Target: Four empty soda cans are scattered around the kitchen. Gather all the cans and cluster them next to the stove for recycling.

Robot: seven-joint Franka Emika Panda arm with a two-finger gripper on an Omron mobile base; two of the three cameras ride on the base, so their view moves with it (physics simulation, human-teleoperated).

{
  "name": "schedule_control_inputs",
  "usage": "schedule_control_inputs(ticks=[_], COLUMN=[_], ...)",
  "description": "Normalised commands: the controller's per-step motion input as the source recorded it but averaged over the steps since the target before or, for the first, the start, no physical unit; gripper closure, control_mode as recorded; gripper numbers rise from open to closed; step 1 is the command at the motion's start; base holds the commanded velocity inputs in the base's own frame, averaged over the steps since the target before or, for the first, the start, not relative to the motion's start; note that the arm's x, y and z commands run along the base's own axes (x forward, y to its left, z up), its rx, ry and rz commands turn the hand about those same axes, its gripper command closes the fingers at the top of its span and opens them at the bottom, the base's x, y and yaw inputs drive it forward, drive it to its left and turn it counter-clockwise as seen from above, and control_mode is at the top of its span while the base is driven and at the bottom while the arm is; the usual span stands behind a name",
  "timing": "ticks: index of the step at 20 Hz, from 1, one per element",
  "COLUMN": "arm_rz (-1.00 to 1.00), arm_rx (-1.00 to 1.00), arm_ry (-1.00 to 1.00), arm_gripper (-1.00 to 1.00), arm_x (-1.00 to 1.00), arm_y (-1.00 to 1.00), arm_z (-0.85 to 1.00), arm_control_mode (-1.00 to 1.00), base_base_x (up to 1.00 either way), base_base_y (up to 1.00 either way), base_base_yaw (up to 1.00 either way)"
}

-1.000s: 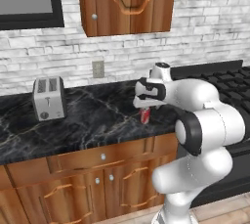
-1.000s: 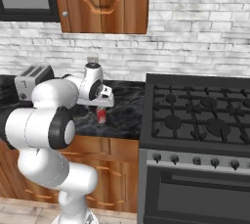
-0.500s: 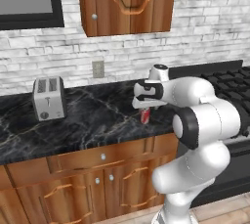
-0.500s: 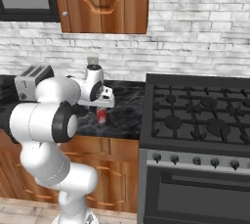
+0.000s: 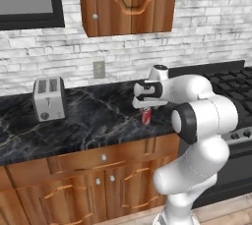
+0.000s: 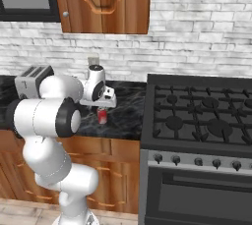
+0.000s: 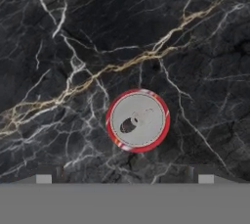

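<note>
Gripper [image 5: 143, 109] is hanging directly over a red soda can [image 5: 146, 116], jaws spread wide, nothing in them. The can is standing upright on the black marble counter [image 5: 93, 121] near its front edge, left of the stove [image 6: 202, 121]. The hand camera is looking straight down on its silver top [image 7: 137, 120].

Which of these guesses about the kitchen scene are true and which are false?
1. The soda can stands upright on the black marble counter. True.
2. The claw is squeezing the can. False: it is open and sits above the can.
3. The toaster stands left of the can in the left base view. True.
4. The can sits on the stove. False: it is on the counter beside the stove.
5. The can's top is silvery with a red rim. True.
</note>
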Motion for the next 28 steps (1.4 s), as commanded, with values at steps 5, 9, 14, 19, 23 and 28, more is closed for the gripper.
schedule_control_inputs(ticks=[5, 9, 14, 19, 23, 28], arm_rz=[0.0, 0.0, 0.0, 0.0, 0.0, 0.0], arm_rx=[0.0, 0.0, 0.0, 0.0, 0.0, 0.0], arm_ry=[0.0, 0.0, 0.0, 0.0, 0.0, 0.0], arm_gripper=[-1.0, -1.0, -1.0, -1.0, -1.0, 1.0], arm_x=[0.19, 0.17, 0.05, 0.04, 0.04, 0.05], arm_y=[0.0, 0.0, 0.0, 0.0, 0.0, 0.0], arm_z=[-0.09, -0.12, -0.1, -0.1, -0.08, -0.08], arm_control_mode=[-1.0, -1.0, -1.0, -1.0, -1.0, -1.0], base_base_x=[0.0, 0.0, 0.0, 0.0, 0.0, 0.0], base_base_y=[0.0, 0.0, 0.0, 0.0, 0.0, 0.0], base_base_yaw=[0.0, 0.0, 0.0, 0.0, 0.0, 0.0])
